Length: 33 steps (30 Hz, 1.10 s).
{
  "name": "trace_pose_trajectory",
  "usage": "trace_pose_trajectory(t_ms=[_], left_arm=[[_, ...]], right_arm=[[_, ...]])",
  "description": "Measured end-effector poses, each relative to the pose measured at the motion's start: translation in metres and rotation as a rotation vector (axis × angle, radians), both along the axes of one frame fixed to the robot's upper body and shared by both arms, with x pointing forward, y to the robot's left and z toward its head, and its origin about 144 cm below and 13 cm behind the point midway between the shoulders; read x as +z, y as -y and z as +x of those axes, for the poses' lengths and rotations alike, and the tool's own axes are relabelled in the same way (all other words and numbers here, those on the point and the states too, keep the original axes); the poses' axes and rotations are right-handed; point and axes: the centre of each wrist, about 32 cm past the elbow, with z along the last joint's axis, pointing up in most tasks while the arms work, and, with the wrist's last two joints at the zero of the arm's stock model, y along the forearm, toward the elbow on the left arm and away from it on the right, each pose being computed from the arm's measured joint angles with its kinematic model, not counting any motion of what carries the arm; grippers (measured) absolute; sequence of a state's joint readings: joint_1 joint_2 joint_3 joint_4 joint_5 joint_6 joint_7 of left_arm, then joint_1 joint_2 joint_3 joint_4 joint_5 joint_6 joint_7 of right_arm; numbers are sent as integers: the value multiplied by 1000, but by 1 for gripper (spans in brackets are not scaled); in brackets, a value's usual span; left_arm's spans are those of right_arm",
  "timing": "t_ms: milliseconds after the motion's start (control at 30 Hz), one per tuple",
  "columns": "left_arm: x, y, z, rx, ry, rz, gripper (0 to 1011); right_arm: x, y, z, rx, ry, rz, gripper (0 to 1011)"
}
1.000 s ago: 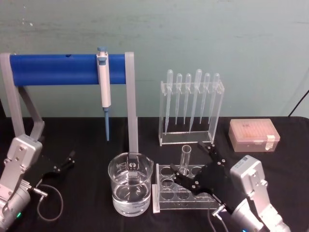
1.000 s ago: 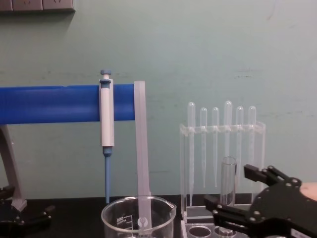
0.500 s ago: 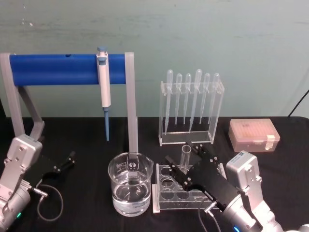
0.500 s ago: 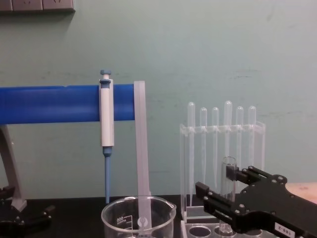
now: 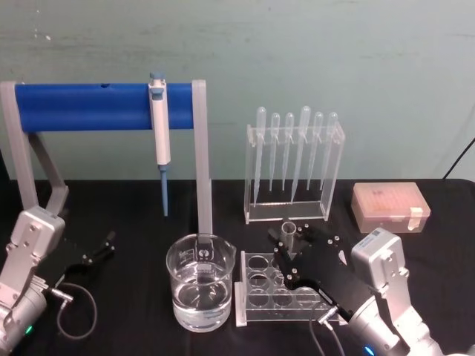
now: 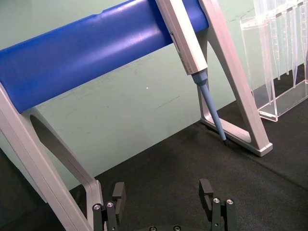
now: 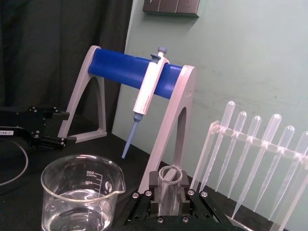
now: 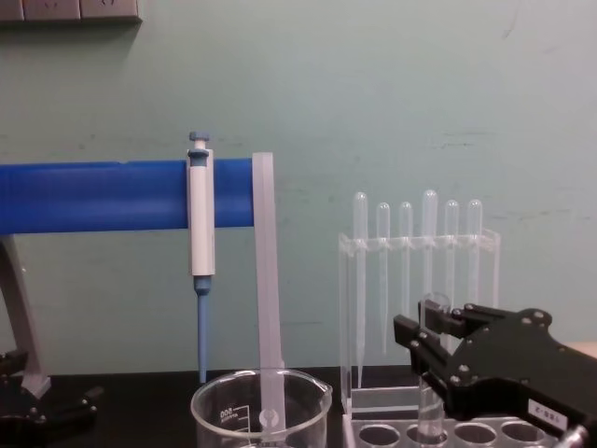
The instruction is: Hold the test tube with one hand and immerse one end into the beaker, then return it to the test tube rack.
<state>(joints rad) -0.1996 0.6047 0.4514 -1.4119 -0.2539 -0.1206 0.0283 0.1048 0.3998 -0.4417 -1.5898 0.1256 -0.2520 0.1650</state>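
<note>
- At the back row of the test tube rack [image 5: 256,298], on the right side of the table [image 5: 133,215], the right gripper [image 5: 290,243] has its jaws clenched on the upper part of the test tube [image 5: 288,229], which stands upright in its hole.
- Step in hand, as I judge it: the grasp itself. The tube has not been lifted out, and nothing has gone into the beaker [image 5: 199,291].
- The next move calls for a straight vertical lift until the rounded bottom clears the rack. After that comes a short carry to the robot's left, over the beaker just beside the rack, and a lowering into the water.
- The tube should stay upright throughout, since tilting it inside the hole could bind glass against acrylic.
- The right wrist view shows the black pads [image 7: 185,202] pressed against both sides of the tube [image 7: 168,188] below its open rim. That contact is harder to read from the head view.
- The chest view gives the height: the tube's lower end [image 8: 429,422] sits down at the rack's top plate [image 8: 476,435], which suggests it is not raised.
- The head view alone gives the layout, with the beaker and rack side by side.
- The left gripper [image 5: 99,251] is parked near the table's left edge, and the left wrist view shows its jaws [image 6: 163,192] spread apart with nothing between them.
</note>
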Motion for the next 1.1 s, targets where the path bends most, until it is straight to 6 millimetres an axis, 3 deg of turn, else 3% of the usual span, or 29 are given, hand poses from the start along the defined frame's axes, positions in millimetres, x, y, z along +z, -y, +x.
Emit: trace_pose_trajectory(t_ms=[333, 900, 1100], left_arm=[[0, 0, 0, 0, 0, 0, 1000], [0, 0, 0, 0, 0, 0, 1000], [0, 0, 0, 0, 0, 0, 1000]], right_arm=[[17, 0, -4, -2, 21, 10, 225], [96, 5, 4, -1, -112, 69, 225], [112, 8, 10, 14, -155, 39, 224]])
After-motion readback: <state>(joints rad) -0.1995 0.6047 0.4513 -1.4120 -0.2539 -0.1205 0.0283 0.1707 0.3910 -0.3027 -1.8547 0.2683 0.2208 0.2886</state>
